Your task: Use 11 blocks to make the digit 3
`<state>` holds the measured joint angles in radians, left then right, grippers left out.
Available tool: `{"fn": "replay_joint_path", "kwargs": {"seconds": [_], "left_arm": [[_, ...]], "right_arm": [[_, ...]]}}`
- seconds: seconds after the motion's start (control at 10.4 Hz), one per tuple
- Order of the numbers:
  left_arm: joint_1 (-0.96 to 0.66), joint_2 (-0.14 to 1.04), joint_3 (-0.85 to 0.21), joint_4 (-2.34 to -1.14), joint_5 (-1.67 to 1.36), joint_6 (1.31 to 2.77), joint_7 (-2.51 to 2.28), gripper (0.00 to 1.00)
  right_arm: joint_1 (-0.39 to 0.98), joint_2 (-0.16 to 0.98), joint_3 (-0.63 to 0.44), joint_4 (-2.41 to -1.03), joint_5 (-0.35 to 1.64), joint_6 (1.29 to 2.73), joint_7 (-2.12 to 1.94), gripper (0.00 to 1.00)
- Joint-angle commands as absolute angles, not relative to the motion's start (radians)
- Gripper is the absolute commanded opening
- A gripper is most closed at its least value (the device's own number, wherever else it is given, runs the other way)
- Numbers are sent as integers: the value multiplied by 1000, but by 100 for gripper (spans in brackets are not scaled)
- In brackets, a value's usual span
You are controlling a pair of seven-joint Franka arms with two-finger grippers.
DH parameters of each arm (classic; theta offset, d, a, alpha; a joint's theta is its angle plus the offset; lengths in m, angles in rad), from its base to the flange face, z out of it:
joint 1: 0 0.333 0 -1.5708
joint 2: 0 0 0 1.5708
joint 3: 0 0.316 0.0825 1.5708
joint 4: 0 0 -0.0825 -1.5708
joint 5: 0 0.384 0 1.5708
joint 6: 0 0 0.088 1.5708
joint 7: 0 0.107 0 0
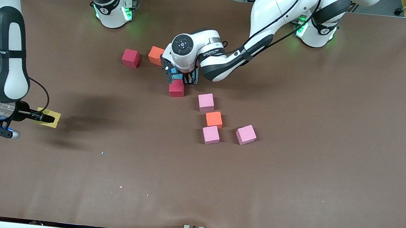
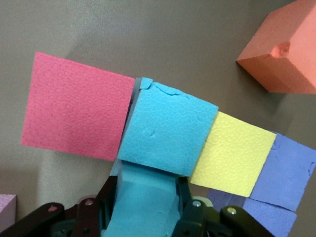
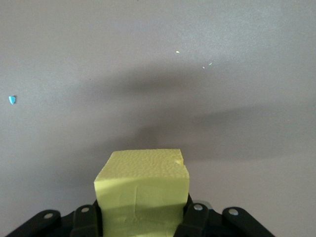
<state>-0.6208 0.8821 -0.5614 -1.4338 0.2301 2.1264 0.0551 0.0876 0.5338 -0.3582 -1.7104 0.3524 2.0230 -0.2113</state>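
Two arms work over the brown table (image 1: 293, 184). The left gripper (image 1: 183, 77) is down among a cluster of blocks in the middle of the table, its fingers clamped on a blue block (image 2: 165, 133). In the left wrist view that blue block touches a red block (image 2: 76, 113) on one side and a yellow block (image 2: 232, 155) on the other, with a purple block (image 2: 289, 173) touching the yellow one; an orange block (image 2: 284, 52) lies apart from this row. The front view shows the red block (image 1: 176, 88) just nearer the camera than the left gripper, the orange block (image 1: 155, 55) beside the wrist, and a second red block (image 1: 131, 58) farther toward the right arm's end.

Nearer the camera lie a pink block (image 1: 206, 102), an orange block (image 1: 213, 119) and a pink block (image 1: 210, 134) in a close line, with another pink block (image 1: 246, 134) beside the last, tilted.

The right gripper (image 1: 47, 117) is at the right arm's end of the table, closed on a yellow block (image 3: 143, 190); that block is held clear of the table.
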Motion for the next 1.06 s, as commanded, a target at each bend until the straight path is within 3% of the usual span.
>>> {"fn": "replay_joint_path", "kwargs": {"seconds": [0.0, 0.96], "left_arm": [[-637, 891, -546, -1410, 206, 2123, 95, 0], [-637, 907, -546, -1410, 201, 2128, 100, 0]], "right_arm": [[66, 518, -341, -1720, 345, 2020, -219, 23], [66, 518, -341, -1721, 345, 2020, -218, 23]]}}
